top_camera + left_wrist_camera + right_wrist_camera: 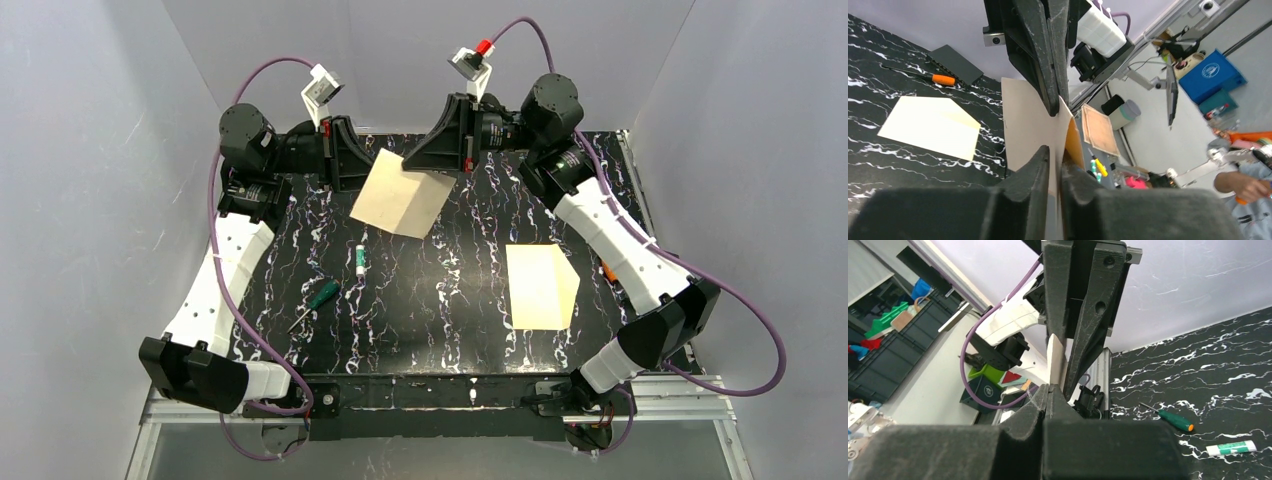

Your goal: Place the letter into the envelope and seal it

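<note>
The black marbled table (440, 310) carries everything. The two arms reach from its near edge to the far side, where their grippers face each other over the far middle of the table.

The letter (400, 195), a plain tan sheet, hangs in the air between them, tilted and off the tabletop. The left gripper (1055, 156) has its fingers pressed almost together on the sheet's left edge, with only the paper between them. The right gripper (1049, 389) is pinched fully closed on the opposite edge, so both hold the same sheet.

The envelope (540, 285) lies flat on the right half of the table, nearer than the letter and well apart from it, with its pointed flap folded open towards the right. It appears pale cream in the overhead view.

A green-handled screwdriver (315, 303) lies on the left half of the table, near the left arm. A small white tube with a green band (360, 260) lies just beyond it. An orange-handled screwdriver (930, 77) lies at the right edge of the table, beside a dark flat pad (955, 62).
</note>
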Motion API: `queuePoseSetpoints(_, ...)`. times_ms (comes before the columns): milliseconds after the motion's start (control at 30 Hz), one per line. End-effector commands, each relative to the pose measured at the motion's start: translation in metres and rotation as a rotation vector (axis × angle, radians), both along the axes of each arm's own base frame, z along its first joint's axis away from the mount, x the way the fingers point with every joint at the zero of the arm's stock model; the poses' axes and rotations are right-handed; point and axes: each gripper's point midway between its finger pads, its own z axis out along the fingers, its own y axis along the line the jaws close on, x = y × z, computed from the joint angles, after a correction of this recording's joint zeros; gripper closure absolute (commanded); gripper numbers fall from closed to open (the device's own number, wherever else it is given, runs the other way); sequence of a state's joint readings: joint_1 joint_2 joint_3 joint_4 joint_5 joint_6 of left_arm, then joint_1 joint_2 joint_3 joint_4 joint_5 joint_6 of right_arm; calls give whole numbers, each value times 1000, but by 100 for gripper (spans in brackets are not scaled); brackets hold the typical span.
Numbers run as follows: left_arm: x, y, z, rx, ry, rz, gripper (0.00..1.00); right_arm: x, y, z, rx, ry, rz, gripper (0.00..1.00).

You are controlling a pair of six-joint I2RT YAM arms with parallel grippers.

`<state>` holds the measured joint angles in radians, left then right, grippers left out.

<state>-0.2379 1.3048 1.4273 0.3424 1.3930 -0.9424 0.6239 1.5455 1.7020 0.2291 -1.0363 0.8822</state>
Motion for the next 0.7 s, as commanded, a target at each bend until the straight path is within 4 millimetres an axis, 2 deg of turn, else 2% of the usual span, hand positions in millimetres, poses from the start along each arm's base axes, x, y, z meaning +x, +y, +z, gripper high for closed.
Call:
queuePoseSetpoints(0,1,4,19,-29,-80,46,69,0,-8,34,54,-111,-117,99)
queuePoseSetpoints(33,4,6,18,-32,-86,69,55,7,-8,36,60,-117,-175,99)
queuePoseSetpoints(100,14,12,13,-37,-83,129,40,22,-12,43,86,-130,-294,99)
queuePoseSetpoints(167,34,23,3,-44,-58,244,25,39,-19,49,107,-125,-429,99)
queuePoseSetpoints(267,70,46,-14,-50,17,481,10,64,-33,52,134,-81,-623,99)
queuePoseSetpoints(367,97,64,-26,-63,93,684,4,89,-52,43,148,28,-812,99)
queuePoseSetpoints(467,111,76,-29,-98,158,819,2,107,-71,32,175,148,-964,99)
queuePoseSetpoints(567,112,78,-20,-152,196,838,2,106,-77,37,232,186,-977,99)
queuePoseSetpoints(667,106,72,-1,-221,201,774,2,101,-67,40,240,208,-912,99)
